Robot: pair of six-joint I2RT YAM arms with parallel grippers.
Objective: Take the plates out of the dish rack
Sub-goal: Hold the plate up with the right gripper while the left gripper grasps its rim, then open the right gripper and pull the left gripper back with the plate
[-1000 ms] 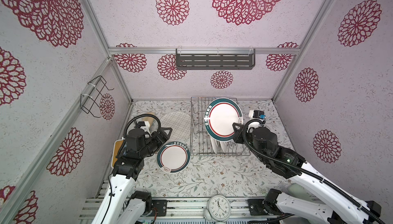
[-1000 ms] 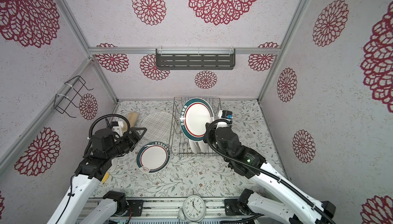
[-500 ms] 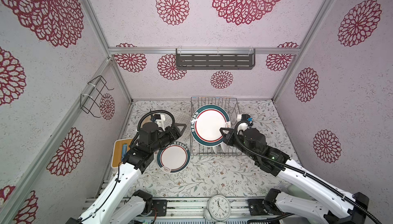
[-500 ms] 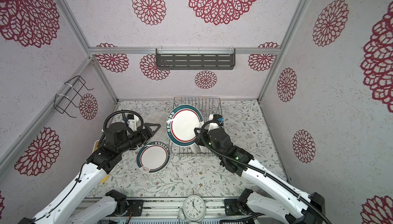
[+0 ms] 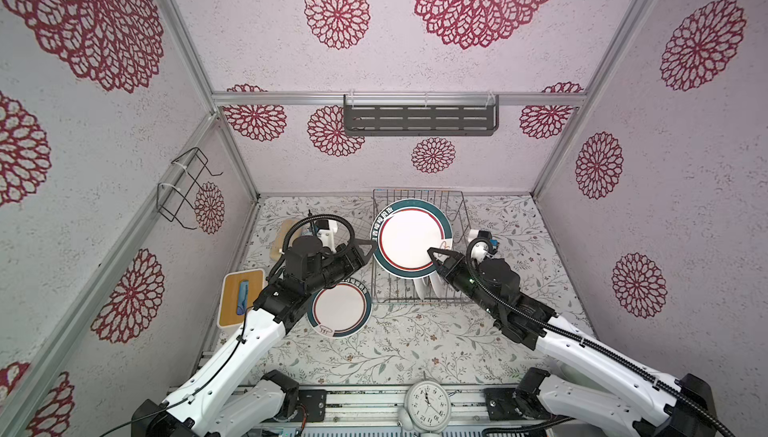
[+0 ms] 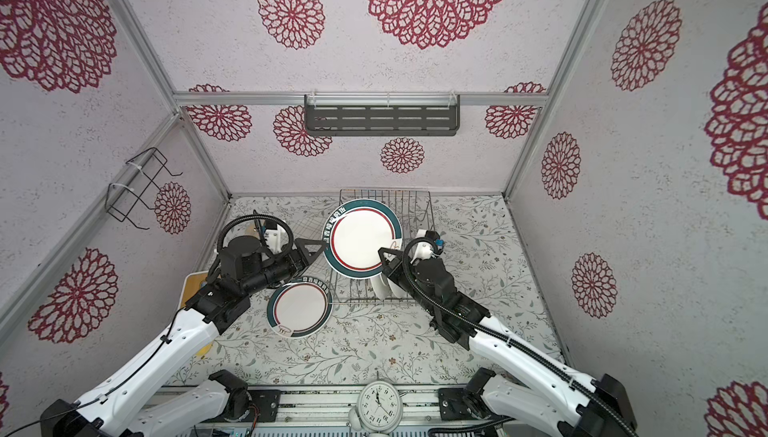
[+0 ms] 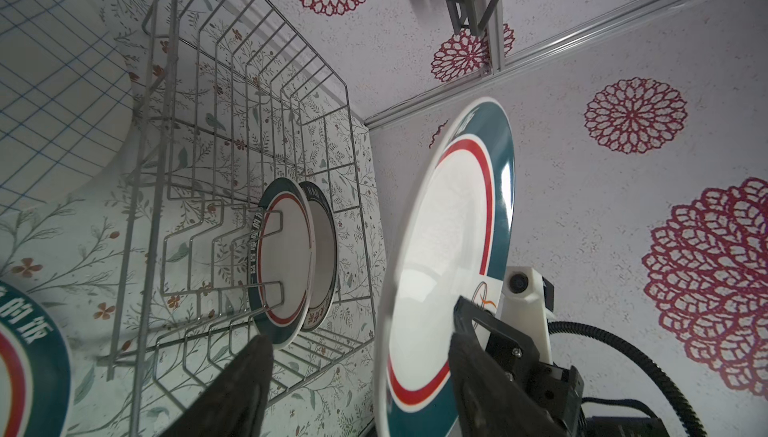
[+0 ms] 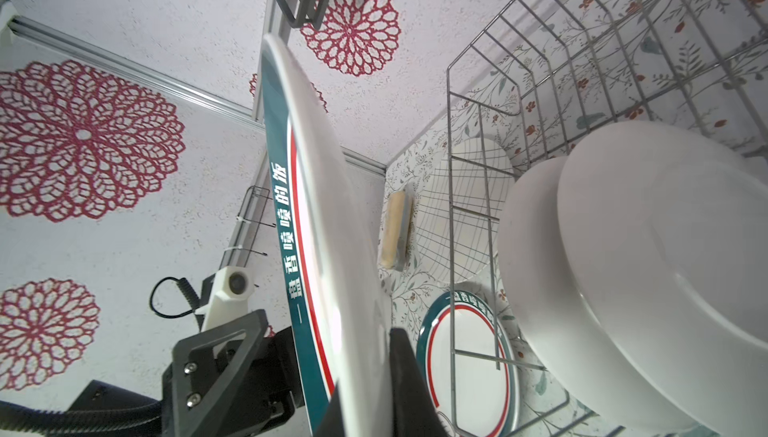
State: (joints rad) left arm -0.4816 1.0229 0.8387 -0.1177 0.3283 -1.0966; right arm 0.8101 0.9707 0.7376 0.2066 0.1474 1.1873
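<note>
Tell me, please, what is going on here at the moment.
The right gripper holds a large teal-rimmed plate raised over the dish rack, while the open left gripper straddles its opposite edge without gripping. Two smaller plates stand in the rack; another teal-rimmed plate and a grid-lined plate lie on the table beside it.

A robot lab booth dressed up as a kitchen: flower-papered panels (image 5: pixel 478 32) in an aluminium frame (image 5: pixel 291 98), floral-clothed bench (image 5: pixel 415 343), wire dish rack (image 5: pixel 399 289), robot arms (image 5: pixel 249 339) bolted to the front rail (image 5: pixel 361 403).

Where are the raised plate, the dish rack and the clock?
raised plate (image 5: pixel 409 235): in a top view, white centre.
dish rack (image 5: pixel 440 196): in a top view, far wall.
clock (image 5: pixel 428 405): in a top view, its face.
</note>
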